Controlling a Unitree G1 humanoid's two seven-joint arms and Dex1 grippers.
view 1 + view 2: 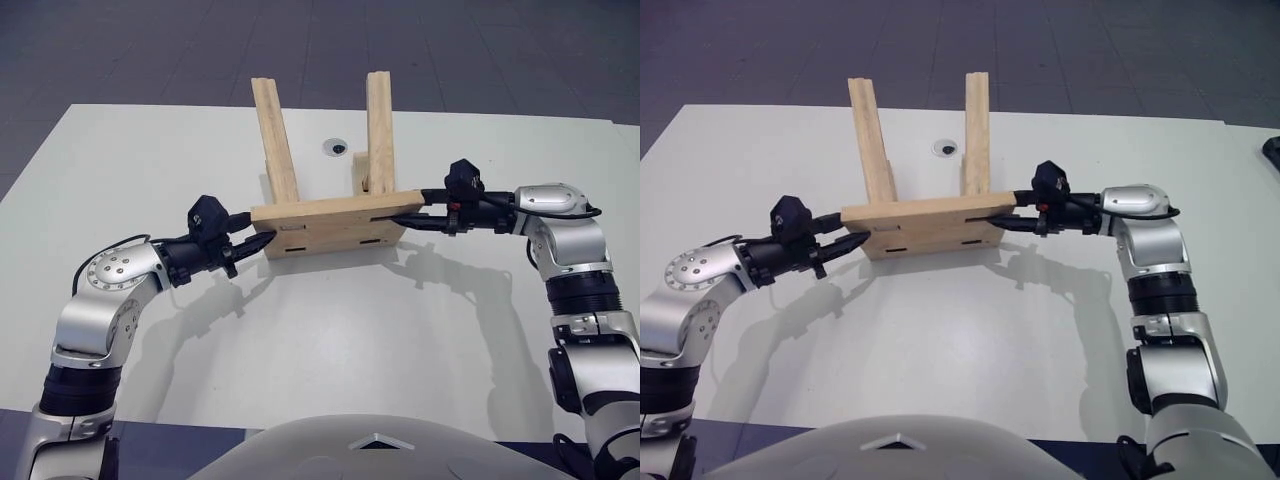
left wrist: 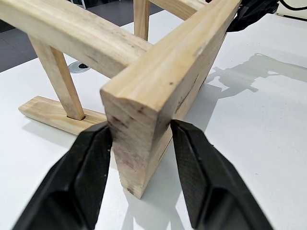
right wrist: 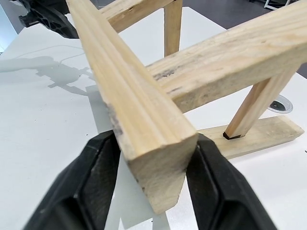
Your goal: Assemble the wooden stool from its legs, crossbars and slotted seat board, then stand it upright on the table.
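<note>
Black left claw and right claw clamp opposite ends of the slotted seat board on a stiff, probably light pale-wood stool.

Our left arm and right arm wear silver shells with black joint bands. Screws ring the left elbow disc; thin black cables loop nearby. The left gripper has black cross-hatched pads.

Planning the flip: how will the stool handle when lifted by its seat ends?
The stool looks like rigid wood, likely moving as one. Its legs jut sideways, so it may pivot between the left gripper and right gripper.
</note>
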